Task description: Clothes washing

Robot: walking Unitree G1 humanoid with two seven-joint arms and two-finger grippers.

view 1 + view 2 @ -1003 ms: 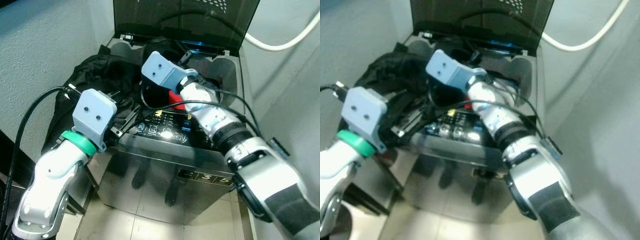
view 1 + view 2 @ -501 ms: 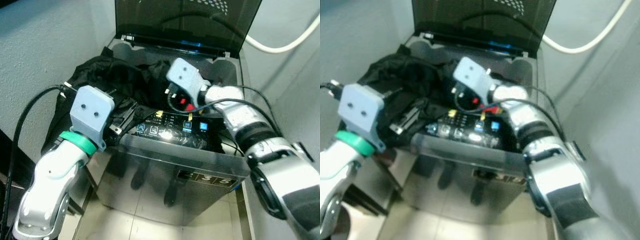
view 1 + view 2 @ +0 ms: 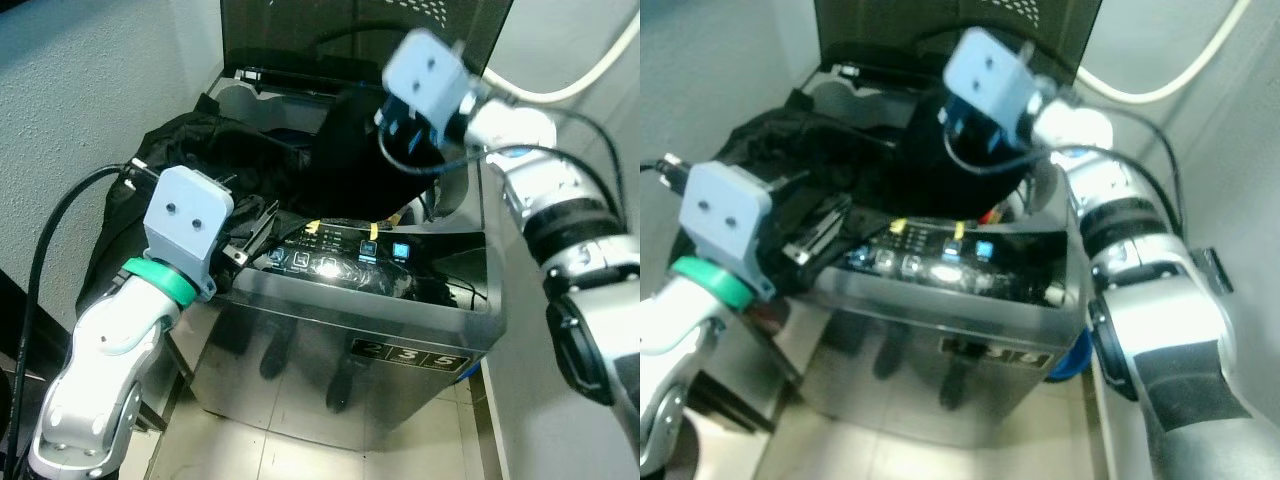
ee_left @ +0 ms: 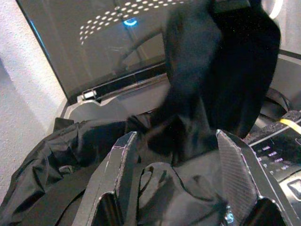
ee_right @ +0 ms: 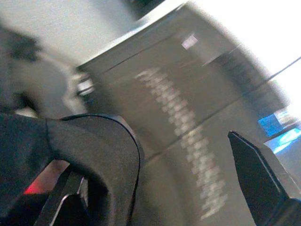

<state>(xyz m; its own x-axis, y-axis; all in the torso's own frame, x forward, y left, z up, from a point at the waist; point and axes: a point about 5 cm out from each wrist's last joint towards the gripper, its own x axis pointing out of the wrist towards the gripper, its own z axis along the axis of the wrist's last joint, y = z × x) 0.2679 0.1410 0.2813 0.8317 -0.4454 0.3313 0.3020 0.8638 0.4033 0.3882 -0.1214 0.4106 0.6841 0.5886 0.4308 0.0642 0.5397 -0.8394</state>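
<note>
A top-loading washer (image 3: 340, 300) stands with its dark lid (image 3: 360, 40) raised. My right gripper (image 3: 402, 128) is held high over the drum opening. A black garment (image 3: 360, 160) hangs from it down toward the drum. In the right wrist view the right gripper (image 5: 150, 160) has its fingers wide apart, with the black garment (image 5: 70, 141) draped over one of them. My left gripper (image 3: 250, 235) is open at the washer's left edge, beside a pile of black clothes (image 3: 215, 160). Black cloth (image 4: 188, 179) lies between and beyond its fingers (image 4: 120, 160).
The lit control panel (image 3: 335, 262) runs along the washer's front edge. Textured walls close in on the left (image 3: 80, 100) and right (image 3: 590, 160). A white hose (image 3: 560, 92) crosses the right wall. A blue object (image 3: 1070, 362) sits on the floor by the washer's right side.
My right gripper has risen out of the drum toward the lid, pulling the black garment up with it. The left arm has barely moved.
</note>
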